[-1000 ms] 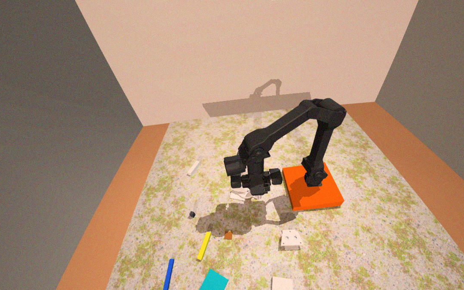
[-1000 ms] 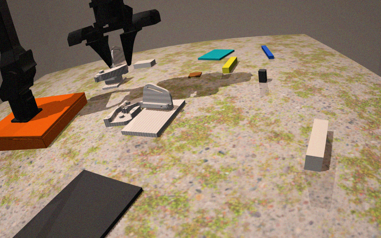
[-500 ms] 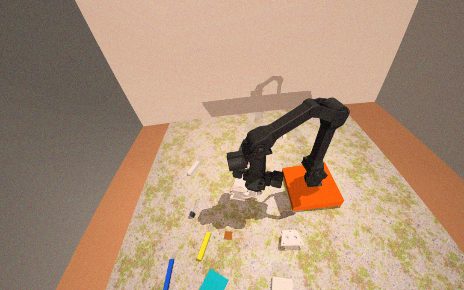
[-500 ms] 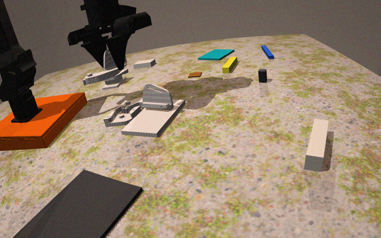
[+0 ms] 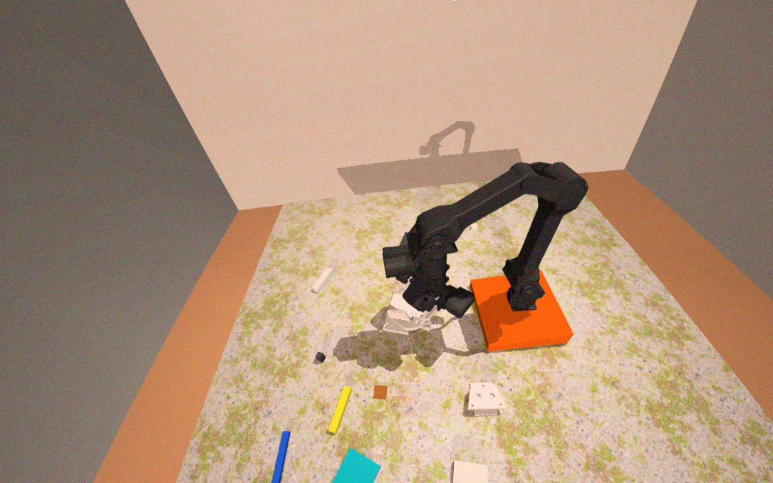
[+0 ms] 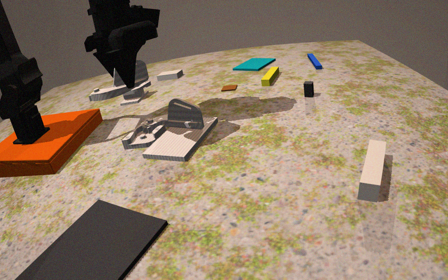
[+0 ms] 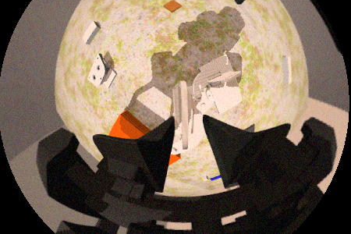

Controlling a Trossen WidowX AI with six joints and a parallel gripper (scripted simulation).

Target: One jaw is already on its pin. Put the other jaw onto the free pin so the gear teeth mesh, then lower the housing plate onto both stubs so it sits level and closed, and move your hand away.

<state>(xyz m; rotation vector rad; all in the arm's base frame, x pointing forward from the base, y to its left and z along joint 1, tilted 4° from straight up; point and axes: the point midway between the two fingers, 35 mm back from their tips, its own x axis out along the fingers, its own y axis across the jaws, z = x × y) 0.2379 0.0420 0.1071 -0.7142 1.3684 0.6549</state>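
Observation:
My gripper (image 6: pixel 130 86) (image 7: pixel 189 118) is shut on the loose jaw (image 6: pixel 141 73) (image 7: pixel 181 115), a pale part with a tall fin and a long gear arm. It holds the jaw raised, beside the base in the wrist view. The pale base (image 6: pixel 164 150) (image 7: pixel 229 101) lies flat. The other jaw (image 6: pixel 183 114) stands on it with its fin upright. The free pin (image 6: pixel 143 136) shows as a short stub. The housing plate (image 5: pixel 485 397) (image 6: pixel 135 94) (image 7: pixel 98 71) stands apart, holes visible. In the top view the arm hides the fingertips and most of the held jaw.
The orange block (image 5: pixel 533 327) (image 6: pixel 76 128) under the arm is beside the base. A black slab (image 6: pixel 96 240), white bar (image 5: pixel 323 280) (image 6: pixel 373 163), yellow bar (image 5: pixel 339 410) (image 6: pixel 270 76), teal slab (image 5: pixel 356 466) (image 6: pixel 254 64) and brown tile (image 5: pixel 380 391) (image 6: pixel 229 88) lie around.

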